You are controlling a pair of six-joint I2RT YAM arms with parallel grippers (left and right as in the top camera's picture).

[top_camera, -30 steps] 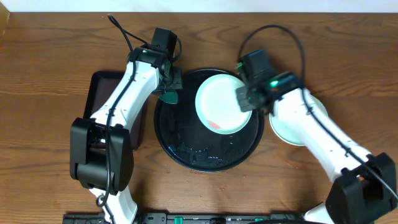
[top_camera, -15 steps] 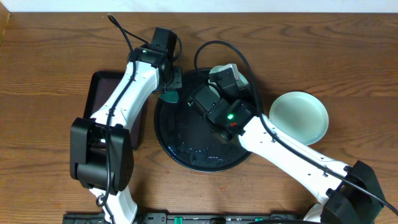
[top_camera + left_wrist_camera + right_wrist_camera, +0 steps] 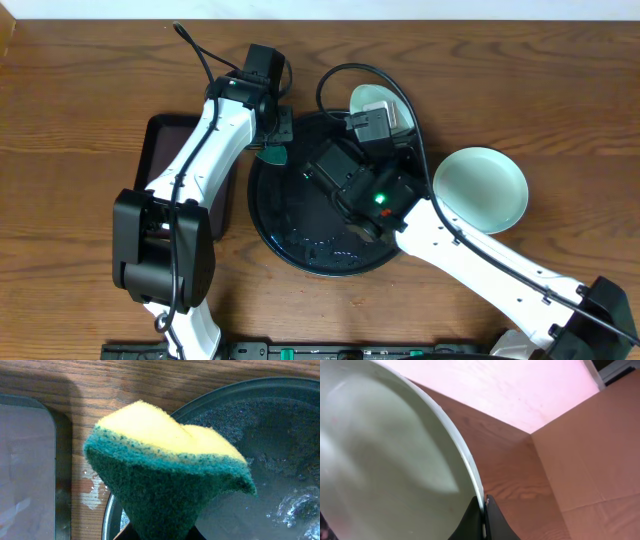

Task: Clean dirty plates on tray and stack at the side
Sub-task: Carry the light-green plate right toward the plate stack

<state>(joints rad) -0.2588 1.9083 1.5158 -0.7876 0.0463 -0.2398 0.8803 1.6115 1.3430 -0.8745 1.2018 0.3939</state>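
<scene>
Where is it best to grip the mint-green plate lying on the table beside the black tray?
Probably the rim of the mint-green plate, on its right edge, from above: it lies flat, hollow up, and the right arm is close at its left side.

The large round black tray [image 3: 290, 215] lies flat mid-tabletop [image 3: 80, 150], its floor wet and glistening. One mint-green plate [image 3: 480, 188] sits right side up on the tabletop just beside the tray's right rim. A second pale plate [image 3: 385, 460] is tilted steeply over the tray's far edge, its rim pinched in the right tool [image 3: 484, 510].
</scene>
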